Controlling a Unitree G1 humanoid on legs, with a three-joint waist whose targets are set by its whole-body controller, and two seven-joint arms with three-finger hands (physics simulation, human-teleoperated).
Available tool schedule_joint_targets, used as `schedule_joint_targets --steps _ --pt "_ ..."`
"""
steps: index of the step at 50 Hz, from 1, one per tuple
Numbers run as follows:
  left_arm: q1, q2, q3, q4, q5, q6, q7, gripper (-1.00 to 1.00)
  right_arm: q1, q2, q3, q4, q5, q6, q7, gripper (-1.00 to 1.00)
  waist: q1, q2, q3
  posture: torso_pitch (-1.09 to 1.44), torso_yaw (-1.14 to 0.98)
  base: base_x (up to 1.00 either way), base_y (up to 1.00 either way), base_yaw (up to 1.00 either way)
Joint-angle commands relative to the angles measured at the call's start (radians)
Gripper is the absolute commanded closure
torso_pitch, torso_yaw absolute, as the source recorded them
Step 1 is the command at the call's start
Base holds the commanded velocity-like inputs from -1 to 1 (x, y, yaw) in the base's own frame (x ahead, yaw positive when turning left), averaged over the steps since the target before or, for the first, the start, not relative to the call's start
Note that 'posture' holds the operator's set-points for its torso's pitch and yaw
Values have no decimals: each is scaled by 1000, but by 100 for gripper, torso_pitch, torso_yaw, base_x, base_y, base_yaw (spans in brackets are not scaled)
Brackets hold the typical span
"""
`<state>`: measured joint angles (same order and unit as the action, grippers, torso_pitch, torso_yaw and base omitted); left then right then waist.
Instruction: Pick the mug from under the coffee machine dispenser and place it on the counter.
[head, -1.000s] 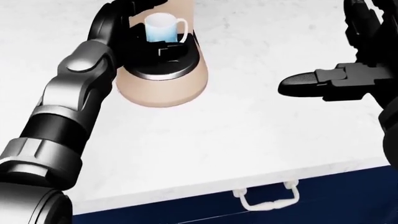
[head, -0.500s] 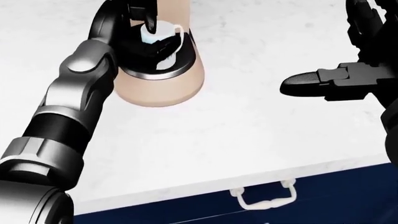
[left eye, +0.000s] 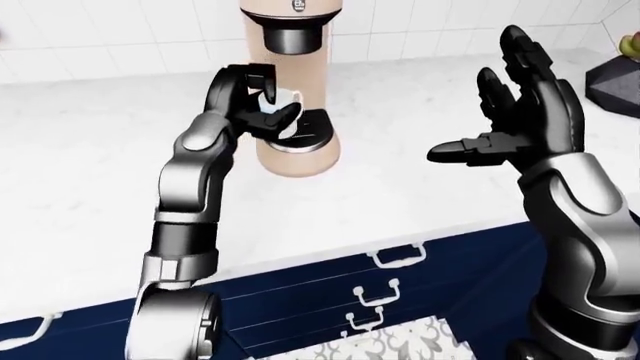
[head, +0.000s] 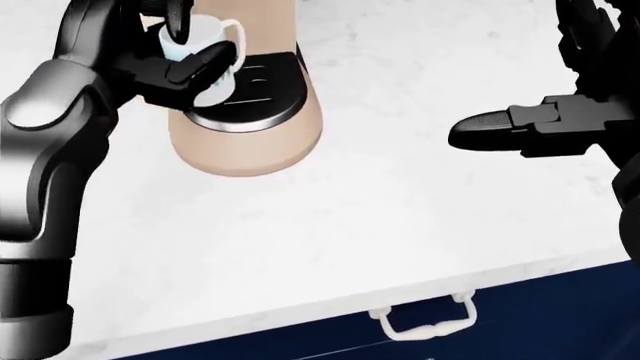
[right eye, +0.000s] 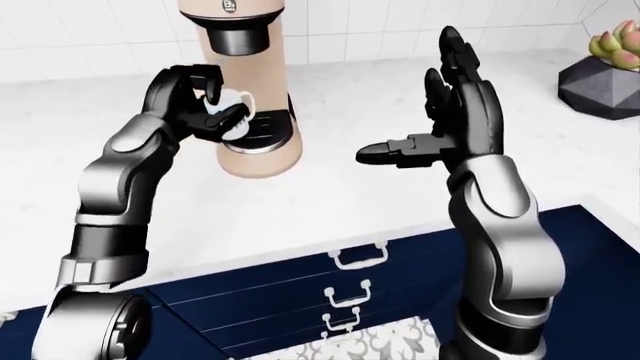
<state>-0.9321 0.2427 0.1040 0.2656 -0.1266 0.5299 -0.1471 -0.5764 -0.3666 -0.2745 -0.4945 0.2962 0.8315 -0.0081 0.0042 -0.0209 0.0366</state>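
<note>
1. White marble counter (head: 380, 217) fills most of the head view, with white wall tiles (left eye: 120, 37) above it in the eye views and navy drawers (right eye: 300, 292) with white handles below its near edge.
2. Coffee machine (left eye: 297, 90), beige with a black dispenser near its top, stands on the counter left of centre; its round base (head: 245, 142) sits well in from the counter's near edge.
3. Left hand (head: 165, 56) grips the mug (head: 205, 37), fingers wrapped round its white body, the handle pointing right in the head view.
4. Mug is lifted off the black drip tray (head: 255, 90) and sits over the tray's left rim, to the left of the dispenser, tilted slightly.
5. Right hand (left eye: 515, 112) is spread wide, fingers up and thumb pointing left, holding nothing, above the counter's right part.
6. Between the machine and the right hand lies a broad bare stretch of counter, running down to the near edge.
7. Dark faceted planter (right eye: 605, 82) with a succulent stands at the far right, well apart from both hands.
</note>
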Motion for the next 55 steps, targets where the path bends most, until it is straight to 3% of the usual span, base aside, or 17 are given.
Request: schedule_joint_targets --steps 1,10,19,29,38,55 --pt "-27 26 25 -63 -4 -11 1 100 -29 -12 -9 -29 -1 -25 -2 -100 2 -1 -30 0 0 0 0 0" --pt "46 106 85 -141 -27 17 7 100 -18 -7 -6 -27 -14 -34 5 -100 1 4 -28 0 0 0 0 0" --pt "44 159 110 -31 -46 -71 29 100 -15 -6 -8 -18 -23 -42 12 -100 4 7 -28 0 0 0 0 0" --pt "-54 203 113 327 -48 -275 47 100 -9 -5 -9 -18 -26 -45 14 -100 6 8 -33 0 0 0 0 0" --pt "-93 241 109 478 -12 -384 62 100 -12 -6 -10 -18 -27 -43 15 -100 3 9 -35 0 0 0 0 0" --pt "-301 280 91 833 54 -580 80 100 -10 -7 -10 -16 -30 -44 17 -100 4 7 -37 0 0 0 0 0"
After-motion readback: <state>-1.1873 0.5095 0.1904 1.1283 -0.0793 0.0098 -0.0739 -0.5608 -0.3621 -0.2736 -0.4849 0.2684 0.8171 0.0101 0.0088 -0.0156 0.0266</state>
